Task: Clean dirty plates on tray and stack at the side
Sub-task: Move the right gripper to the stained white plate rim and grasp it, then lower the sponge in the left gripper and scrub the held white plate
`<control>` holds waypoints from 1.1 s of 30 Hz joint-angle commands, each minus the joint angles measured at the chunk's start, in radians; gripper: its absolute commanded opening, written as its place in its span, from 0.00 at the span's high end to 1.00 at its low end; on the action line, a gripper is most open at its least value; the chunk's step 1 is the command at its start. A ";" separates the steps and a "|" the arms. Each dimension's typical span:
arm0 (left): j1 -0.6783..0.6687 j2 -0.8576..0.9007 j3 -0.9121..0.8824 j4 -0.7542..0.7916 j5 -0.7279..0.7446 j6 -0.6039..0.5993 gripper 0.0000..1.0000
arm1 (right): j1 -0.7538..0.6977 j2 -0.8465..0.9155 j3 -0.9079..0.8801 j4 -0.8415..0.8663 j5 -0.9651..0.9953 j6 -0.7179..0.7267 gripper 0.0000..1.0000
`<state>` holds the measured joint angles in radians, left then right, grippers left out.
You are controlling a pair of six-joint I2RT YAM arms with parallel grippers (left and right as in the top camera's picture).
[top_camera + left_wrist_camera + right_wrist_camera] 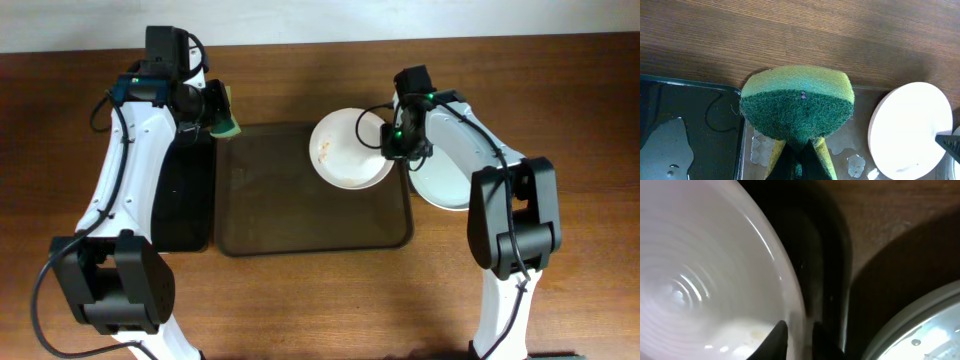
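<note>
Over the far right corner of the brown tray [300, 200], my right pincer [388, 148] is partly open around the right rim of a white plate [348, 148], one finger [774, 336] on its inner face and the other behind the edge. Brownish smears mark the plate's left side. A second plate [445, 188], pale, lies on the table [300, 310] just right of the tray, under my right arm. At the tray's far left corner, my left pincer [800, 162] grips a green and yellow sponge [797, 102], held above the seam between the brown tray and the black tray [185, 205].
</note>
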<state>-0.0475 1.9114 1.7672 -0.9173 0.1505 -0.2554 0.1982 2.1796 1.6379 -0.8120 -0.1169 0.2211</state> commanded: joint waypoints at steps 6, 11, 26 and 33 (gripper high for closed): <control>-0.005 0.007 0.014 0.002 0.007 -0.013 0.99 | 0.046 0.004 0.002 -0.120 -0.056 0.000 0.88; -0.005 0.007 0.013 0.002 0.007 -0.013 0.99 | 0.111 0.004 0.002 -0.200 -0.055 -0.004 0.90; -0.099 0.010 -0.096 -0.019 0.010 -0.012 0.99 | 0.163 0.056 0.012 -0.137 -0.117 0.259 0.62; -0.111 0.023 -0.167 0.011 0.030 0.053 0.99 | 0.178 0.060 0.010 -0.099 -0.140 0.286 0.96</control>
<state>-0.1501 1.9114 1.6196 -0.9184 0.1543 -0.2504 0.3550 2.2059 1.6455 -0.9264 -0.2615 0.4732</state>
